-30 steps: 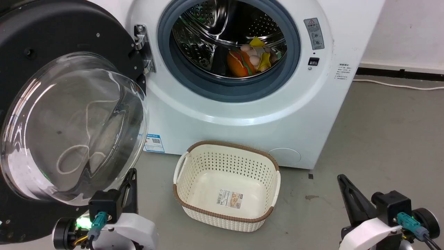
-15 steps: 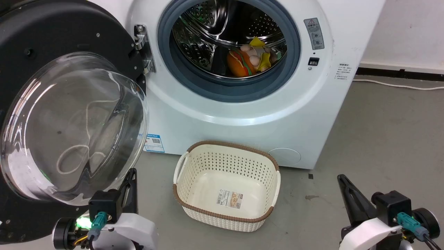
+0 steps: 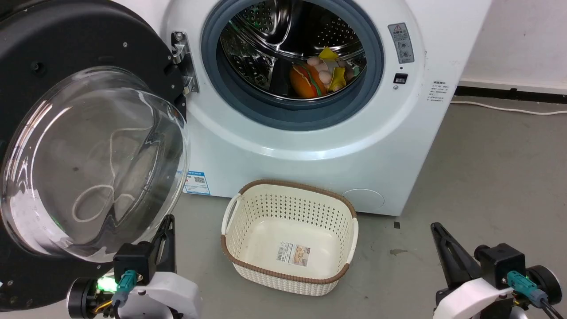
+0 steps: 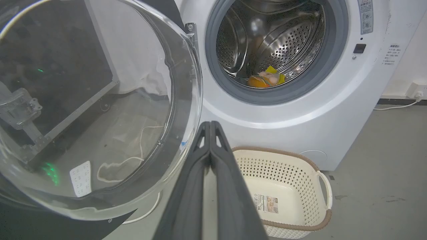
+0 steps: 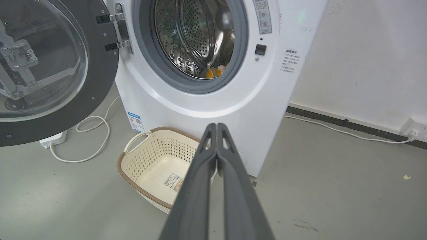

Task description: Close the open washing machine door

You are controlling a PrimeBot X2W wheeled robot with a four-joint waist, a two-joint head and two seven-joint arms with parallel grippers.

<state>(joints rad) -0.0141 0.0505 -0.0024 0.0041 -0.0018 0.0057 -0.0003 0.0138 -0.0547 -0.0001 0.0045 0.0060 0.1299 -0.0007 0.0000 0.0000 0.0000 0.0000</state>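
The washing machine (image 3: 310,150) is white, its round port with a grey gasket standing uncovered; soft toys (image 3: 321,73) lie in the steel drum. The washing machine door (image 3: 53,48), black-framed with a bulging clear glass bowl (image 3: 93,164), is swung wide open to the left on its hinge (image 3: 181,57). My left gripper (image 3: 167,221) is shut, low at the left, just below and right of the glass bowl; its pressed-together fingers (image 4: 210,126) rise beside the bowl's edge (image 4: 196,83). My right gripper (image 3: 436,228) is shut and empty, low at the right over the floor, fingers (image 5: 217,128) together.
An empty cream perforated basket (image 3: 230,217) with a brown rim stands on the grey floor before the machine, between my two arms. A white cable (image 5: 90,140) loops on the floor under the door. Another cable (image 3: 509,108) runs along the right wall.
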